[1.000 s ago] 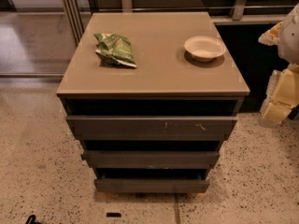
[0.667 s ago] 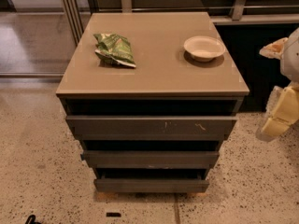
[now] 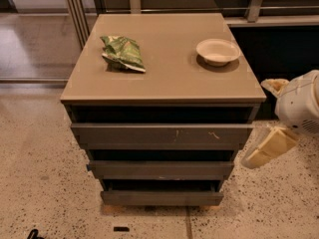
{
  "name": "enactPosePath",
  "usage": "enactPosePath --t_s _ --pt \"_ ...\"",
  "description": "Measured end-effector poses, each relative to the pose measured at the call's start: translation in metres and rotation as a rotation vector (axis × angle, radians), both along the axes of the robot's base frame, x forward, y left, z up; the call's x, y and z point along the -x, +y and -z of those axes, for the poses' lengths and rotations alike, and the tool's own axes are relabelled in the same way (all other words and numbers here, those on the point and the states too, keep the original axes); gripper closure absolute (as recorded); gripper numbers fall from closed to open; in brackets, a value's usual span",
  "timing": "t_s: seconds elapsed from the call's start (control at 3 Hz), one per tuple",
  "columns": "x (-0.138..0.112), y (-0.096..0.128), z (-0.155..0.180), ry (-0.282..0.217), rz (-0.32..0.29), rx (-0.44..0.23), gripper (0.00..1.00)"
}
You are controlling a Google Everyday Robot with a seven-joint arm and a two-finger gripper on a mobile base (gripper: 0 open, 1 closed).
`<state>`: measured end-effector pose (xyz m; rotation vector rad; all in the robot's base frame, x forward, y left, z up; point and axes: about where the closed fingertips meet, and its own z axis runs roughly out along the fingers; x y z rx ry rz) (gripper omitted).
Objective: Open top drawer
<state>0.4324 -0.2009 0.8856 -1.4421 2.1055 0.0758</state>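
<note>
Since a second ago your claw [image 3: 259, 123] has come down and in from the right edge, and now hangs beside the right end of the top drawer [image 3: 159, 133], close to it but not touching. Its two pale fingers [image 3: 266, 151] stand spread well apart, with nothing between them.

The counter [image 3: 164, 78] fills the middle of your view. The top drawer sits right under it, below a dark gap; its dark grey front carries small pale scratches right of centre. Below it you see the two lower drawer fronts [image 3: 160, 169], each looking narrower than the one above. On the counter a green bag [image 3: 123, 53] lies left, and a pale bowl [image 3: 218, 51] stands well apart on the right.
</note>
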Motion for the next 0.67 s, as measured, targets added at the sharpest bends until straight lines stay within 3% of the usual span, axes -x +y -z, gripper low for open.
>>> enactPosePath --t_s 0.33,0.67 --pt "-0.0176 0.0233 0.0427 -0.025 0.035 -0.045 0.0" --pt "-0.0167 0.0234 0.0415 -0.029 0.036 -0.043 0.0"
